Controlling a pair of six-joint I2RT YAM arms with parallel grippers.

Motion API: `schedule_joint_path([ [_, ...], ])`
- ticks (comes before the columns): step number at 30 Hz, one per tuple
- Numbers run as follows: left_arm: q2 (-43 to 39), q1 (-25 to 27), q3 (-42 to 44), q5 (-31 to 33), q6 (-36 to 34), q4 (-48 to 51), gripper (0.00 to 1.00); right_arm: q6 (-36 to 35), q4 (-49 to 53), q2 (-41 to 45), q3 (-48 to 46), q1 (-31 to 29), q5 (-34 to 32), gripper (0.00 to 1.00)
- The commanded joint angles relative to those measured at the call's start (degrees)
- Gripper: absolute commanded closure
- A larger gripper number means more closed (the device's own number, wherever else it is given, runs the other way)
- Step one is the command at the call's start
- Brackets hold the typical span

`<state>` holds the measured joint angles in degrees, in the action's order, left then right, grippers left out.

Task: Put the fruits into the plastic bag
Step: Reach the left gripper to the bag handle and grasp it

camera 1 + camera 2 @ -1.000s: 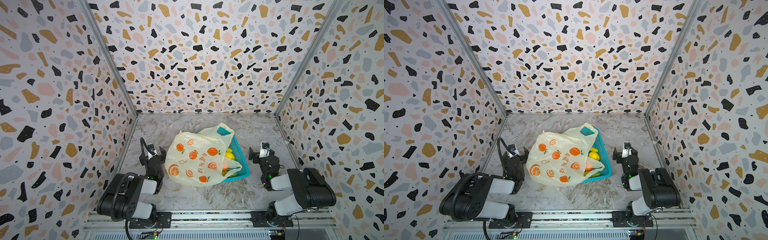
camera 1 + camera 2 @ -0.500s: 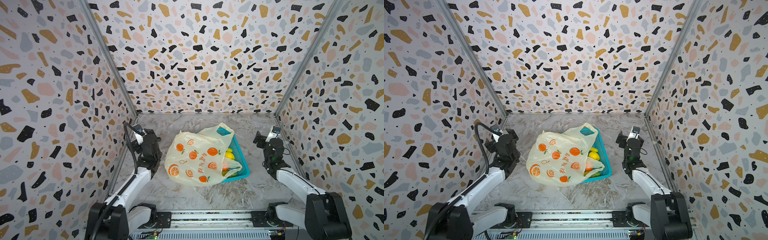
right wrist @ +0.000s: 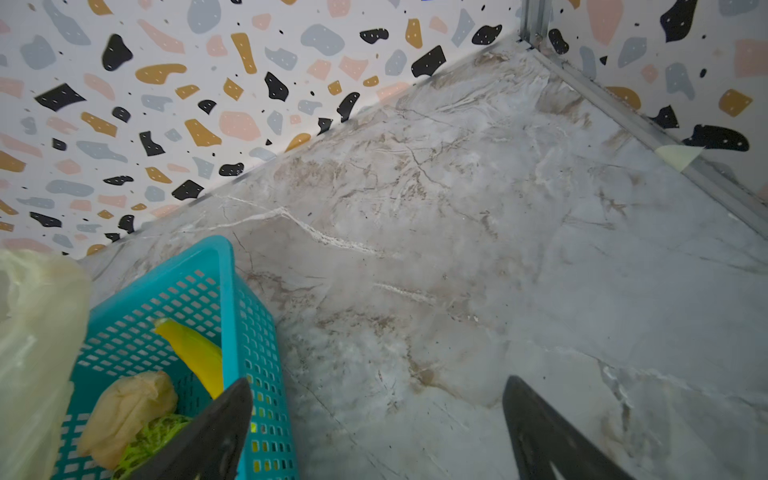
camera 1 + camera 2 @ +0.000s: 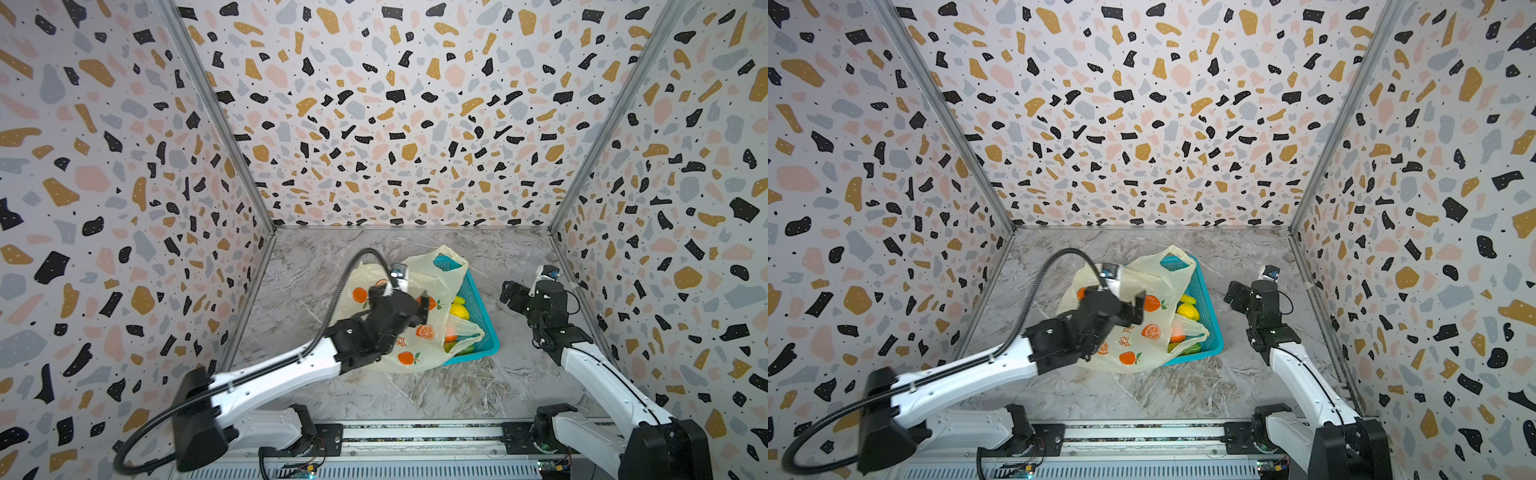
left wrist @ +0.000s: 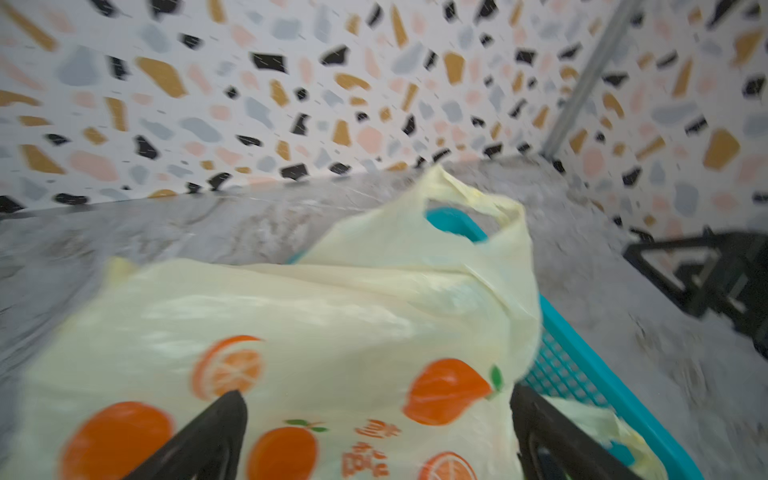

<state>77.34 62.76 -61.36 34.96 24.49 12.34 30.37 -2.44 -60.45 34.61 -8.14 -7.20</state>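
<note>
The pale-yellow plastic bag [image 4: 415,332] [image 4: 1142,336] [image 5: 332,307], printed with oranges, lies slumped over the left part of a teal basket [image 4: 484,328] [image 4: 1210,320] [image 3: 230,291]. The fruits sit in the basket: a yellow banana [image 3: 195,353] [image 4: 1187,298], a beige knobbly ball [image 3: 129,407], a green one [image 4: 1190,348] and a small orange [image 4: 1177,336]. My left gripper [image 4: 399,298] [image 4: 1113,302] [image 5: 376,395] hovers open just above the bag's printed side. My right gripper [image 4: 513,295] [image 4: 1237,297] [image 3: 378,384] stands open over bare floor, right of the basket.
Terrazzo-patterned walls [image 4: 395,124] close in the marble floor [image 4: 436,395] on three sides. A metal rail [image 4: 415,432] with both arm bases runs along the front edge. Bare floor lies behind and in front of the basket.
Both arms have unfolded from their rest poses. The left gripper swung from the left wall to over the bag. The right gripper shifted slightly toward the basket.
</note>
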Motion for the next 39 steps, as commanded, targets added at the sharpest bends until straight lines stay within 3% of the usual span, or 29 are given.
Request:
schedule_joint_path([
  [1, 9.86, 4.68, -8.51, -0.25, -3.45, 8.39, 0.01, -1.82, 3.66, -0.86, 4.12, 1.43, 0.94, 0.06],
  [6, 23.02, 8.91, -19.15, 15.67, -4.63, 16.96, 0.01, -2.22, 2.42, -0.65, 3.37, 1.85, 1.73, 0.06],
  [11, 30.47, 10.93, -23.27, 31.26, -5.86, 18.81, 0.01, -1.80, 1.65, -1.37, 3.36, 2.15, 4.41, 0.06],
  [15, 33.45, 10.81, -24.58, 37.76, -7.59, 15.56, 0.01, -1.72, 1.34, -1.44, 3.36, 2.17, 5.80, 0.06],
  [17, 34.20, 9.92, -24.79, 36.84, -8.82, 13.19, 0.00, -1.75, 1.27, -1.58, 3.34, 2.16, 5.99, 0.06],
  [21, 35.20, 5.64, -26.78, 28.13, -7.14, 11.51, 0.00, -1.98, 1.17, -1.68, 3.45, 2.12, 6.32, 0.06],
  [24, 34.91, 4.18, -26.77, 23.58, -10.70, 6.37, 0.00, -2.14, 0.92, -1.73, 3.45, 2.16, 6.90, 0.06],
  [27, 36.12, 2.41, -29.19, 20.09, -10.65, 6.55, 0.08, -2.50, 0.81, -1.82, 3.53, 2.16, 7.27, 0.07],
  [30, 37.44, 0.42, -31.52, 17.42, -8.76, 8.20, 0.26, -2.89, 0.62, -1.83, 3.68, 2.08, 8.02, 0.09],
  [34, 35.44, -1.68, -29.70, 11.98, -7.93, 5.25, 0.63, -3.55, 0.57, -1.71, 3.86, 1.49, 8.69, 0.12],
  [39, 27.84, -3.67, -23.99, 5.67, -7.14, 0.18, 0.90, -4.55, 0.94, -1.23, 4.49, 0.25, 8.34, 0.14],
])
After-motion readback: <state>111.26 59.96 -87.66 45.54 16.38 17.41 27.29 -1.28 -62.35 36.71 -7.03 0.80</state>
